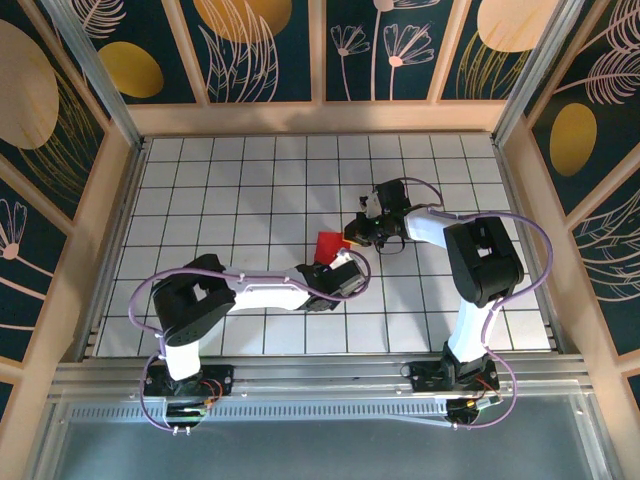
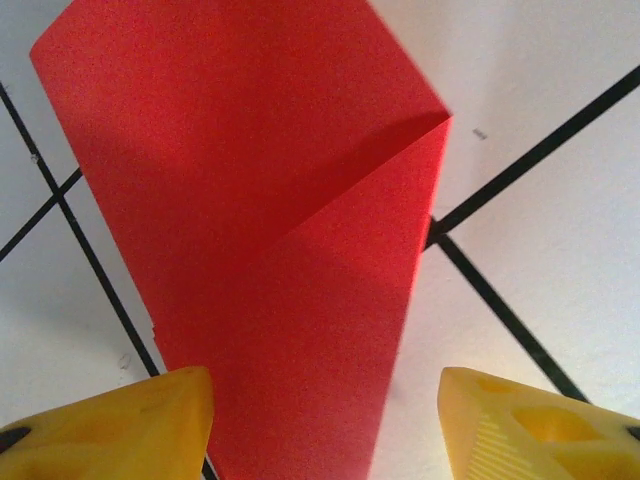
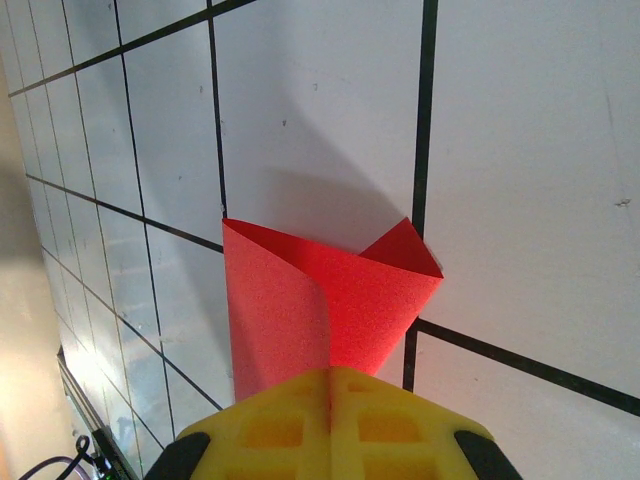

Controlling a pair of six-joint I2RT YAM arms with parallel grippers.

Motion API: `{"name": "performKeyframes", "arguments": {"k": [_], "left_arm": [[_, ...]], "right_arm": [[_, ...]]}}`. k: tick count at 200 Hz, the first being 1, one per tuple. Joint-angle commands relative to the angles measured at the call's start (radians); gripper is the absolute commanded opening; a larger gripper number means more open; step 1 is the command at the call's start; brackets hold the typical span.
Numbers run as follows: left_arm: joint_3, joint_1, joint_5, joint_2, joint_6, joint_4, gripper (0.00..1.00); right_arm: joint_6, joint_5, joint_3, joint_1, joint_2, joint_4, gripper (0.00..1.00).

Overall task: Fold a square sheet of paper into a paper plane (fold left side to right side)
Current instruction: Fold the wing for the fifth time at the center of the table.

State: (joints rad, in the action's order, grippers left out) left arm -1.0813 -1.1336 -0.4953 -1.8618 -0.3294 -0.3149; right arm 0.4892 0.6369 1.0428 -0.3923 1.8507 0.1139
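The square sheet of paper [image 1: 326, 243] is bright red and curled over on itself, with a diagonal fold line across it [image 2: 260, 200]. It is a loose folded wedge rather than a paper plane. My right gripper [image 1: 351, 238] is shut on one end of the sheet, and the red flaps [image 3: 340, 290] fan out beyond its closed yellow tips [image 3: 330, 375]. My left gripper [image 1: 342, 263] is open just at the sheet's near side. Its yellow fingers [image 2: 120, 430] stand well apart, with the narrow end of the paper lying between them and untouched.
The white grid-tiled table [image 1: 230, 180] is fenced by wooden-framed patterned walls [image 1: 110, 190] on three sides. An aluminium rail [image 1: 320, 375] runs along the near edge by the arm bases. Both arms meet over the middle tiles.
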Motion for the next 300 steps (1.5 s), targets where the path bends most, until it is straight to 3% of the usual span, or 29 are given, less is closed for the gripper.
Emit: {"name": "performKeyframes", "arguments": {"k": [1, 69, 112, 133, 220, 274, 300], "left_arm": [[-0.026, -0.005, -0.057, -0.019, 0.004, -0.047, 0.57], [-0.004, -0.005, -0.049, -0.016, -0.008, -0.021, 0.29], [0.01, -0.005, -0.062, -0.016, -0.015, -0.014, 0.17], [0.02, -0.005, -0.046, -0.013, -0.02, 0.005, 0.14], [0.024, -0.004, -0.021, -0.053, -0.026, 0.051, 0.1], [0.017, -0.003, -0.006, -0.05, -0.026, 0.056, 0.05], [0.005, 0.006, 0.063, -0.01, -0.019, 0.065, 0.01]], "right_arm": [[0.014, 0.017, 0.022, 0.007, 0.02, 0.011, 0.0], [0.008, 0.005, 0.024, 0.006, 0.028, 0.018, 0.0], [0.0, -0.007, 0.021, 0.007, 0.024, 0.028, 0.0], [-0.001, -0.017, 0.018, 0.008, 0.014, 0.03, 0.0], [-0.007, -0.121, -0.033, 0.048, -0.08, 0.044, 0.22], [-0.042, -0.244, -0.103, 0.122, -0.235, 0.111, 0.33], [-0.069, -0.275, -0.173, 0.186, -0.346, 0.121, 0.36]]}}
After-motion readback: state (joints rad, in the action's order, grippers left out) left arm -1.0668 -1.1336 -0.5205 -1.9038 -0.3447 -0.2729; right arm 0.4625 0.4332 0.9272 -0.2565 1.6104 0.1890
